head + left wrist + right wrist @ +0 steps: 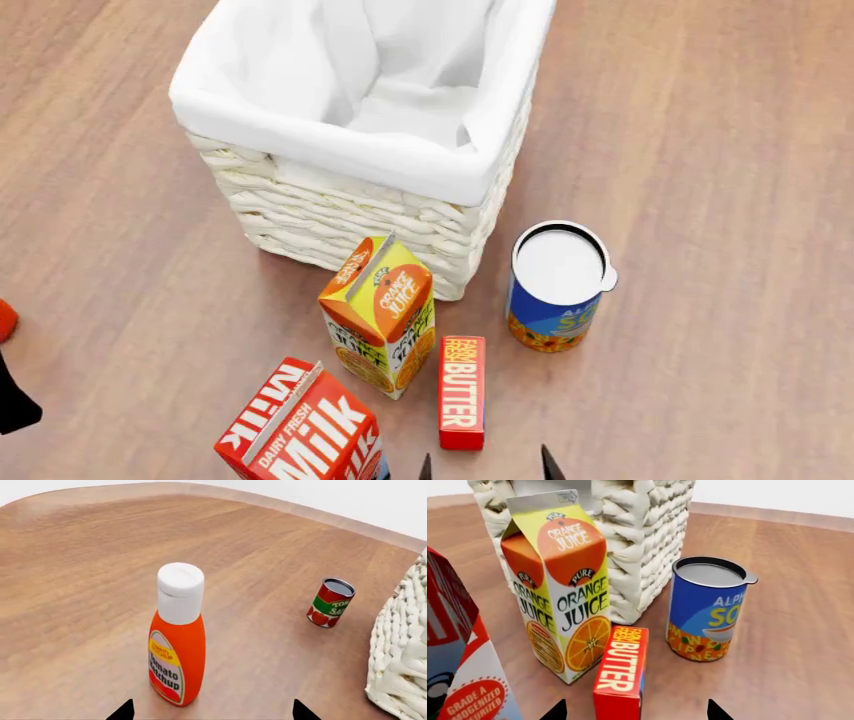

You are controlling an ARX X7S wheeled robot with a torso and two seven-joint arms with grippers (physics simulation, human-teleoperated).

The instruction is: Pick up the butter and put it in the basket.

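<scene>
The butter (462,391) is a slim red box lying flat on the wooden table, between the orange juice carton and the blue can. In the right wrist view the butter (622,669) lies straight ahead of my right gripper (635,711), whose open jaws stand on either side of its near end. In the head view my right gripper (486,465) shows only as two dark tips just below the box. The basket (383,160) is cream wicker with a white liner, behind the cartons. My left gripper (213,711) is open and empty, near a ketchup bottle.
An orange juice carton (380,315) stands left of the butter, a red milk carton (304,430) at the lower left, a blue soup can (555,288) to the right. The left wrist view shows a ketchup bottle (176,640), a tomato sauce can (330,602) and the basket's corner (400,655).
</scene>
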